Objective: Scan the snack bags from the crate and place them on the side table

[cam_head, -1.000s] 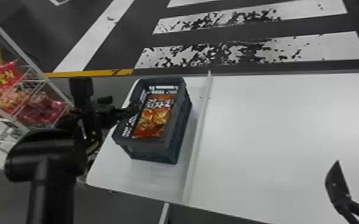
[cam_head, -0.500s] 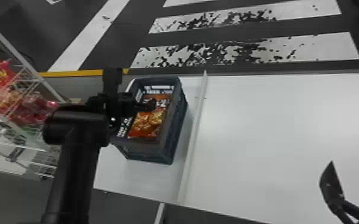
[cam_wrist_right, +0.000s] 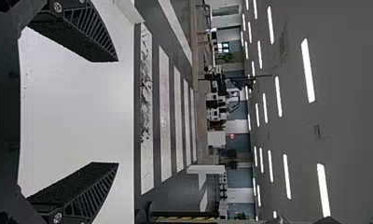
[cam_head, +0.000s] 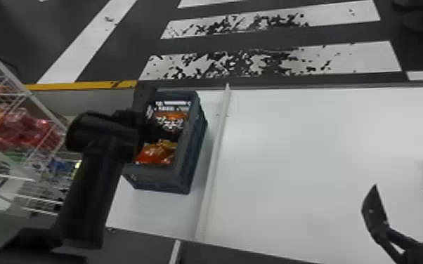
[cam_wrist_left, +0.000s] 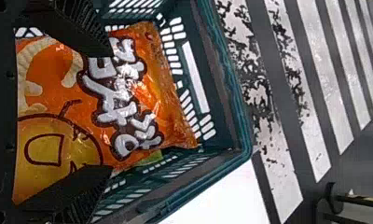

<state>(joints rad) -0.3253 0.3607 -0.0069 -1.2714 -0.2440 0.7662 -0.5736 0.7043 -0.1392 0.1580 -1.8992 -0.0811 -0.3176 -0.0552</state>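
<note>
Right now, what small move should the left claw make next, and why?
Probably ease down slightly, so its fingers can close on the orange snack bag. The left claw is over the crate, fingers spread, with the bag's printed face lying flat and ungripped between them.

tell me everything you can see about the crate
The crate is dark teal, plastic-looking and rectangular, with slotted walls and a thick rim. It stands upright, open top up, on the white table, left of a raised strip and apart from it. An orange bag lies inside, under the open left claw; I can't tell whether the claw touches the crate.
</note>
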